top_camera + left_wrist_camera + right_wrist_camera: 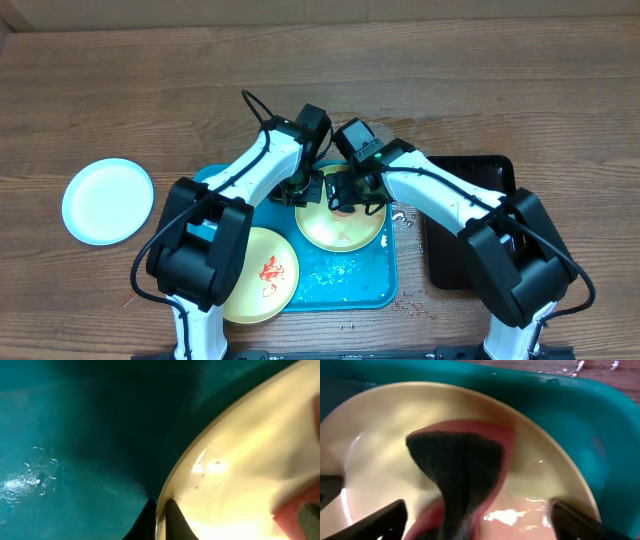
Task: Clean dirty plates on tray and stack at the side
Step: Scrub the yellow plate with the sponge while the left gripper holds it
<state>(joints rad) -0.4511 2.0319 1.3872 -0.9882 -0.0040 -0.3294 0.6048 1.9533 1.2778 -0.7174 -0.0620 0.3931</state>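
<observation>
A pale yellow plate [340, 225] [240, 460] [545, 475] lies in the turquoise tray [350, 280] [75, 435] [580, 415]. My left gripper [298, 190] [161, 520] is shut on this plate's left rim. A pink sponge with a dark scouring side [455, 470] [295, 515] rests in the plate. My right gripper [347, 195] [477, 525] is open over it, its fingers wide apart on either side of the sponge and clear of it. A second pale yellow plate [262, 275], smeared with red sauce, overlaps the tray's front left. A pale blue-white plate [108, 200] lies on the table at the left.
A black rectangular tray [470, 220] sits to the right of the turquoise one, under my right arm. The tray floor is wet, and water drops lie on the wooden table [500, 90] behind it.
</observation>
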